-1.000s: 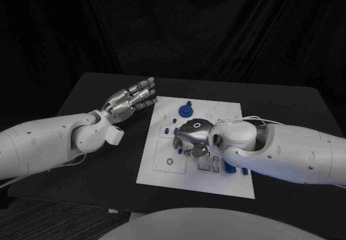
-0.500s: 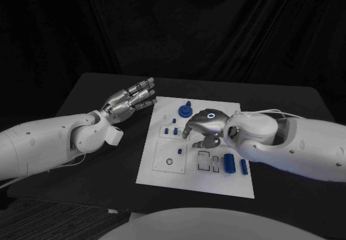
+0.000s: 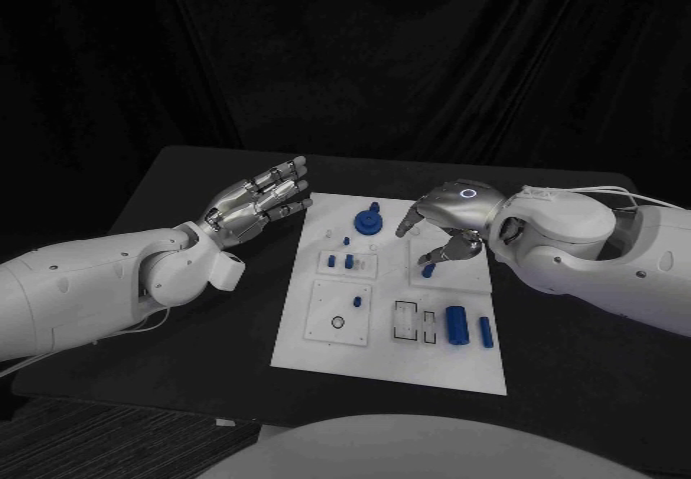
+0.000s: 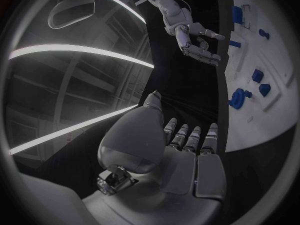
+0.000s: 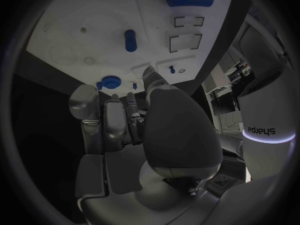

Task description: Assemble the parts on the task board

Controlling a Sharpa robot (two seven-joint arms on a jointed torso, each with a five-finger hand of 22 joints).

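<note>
Now the right hand (image 3: 445,225) pinches a small blue part (image 3: 427,269) over the task board (image 3: 463,369); it could slip. The left hand (image 3: 260,200) is spread flat.

Black table (image 3: 188,180) before dark drapes (image 3: 345,70)

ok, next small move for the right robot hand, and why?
Probably lower the right robot hand onto the small blue part just under its fingertips: it hovers over the task board, fingers curled, apparently holding nothing. The left robot hand is open, beside the board.
</note>
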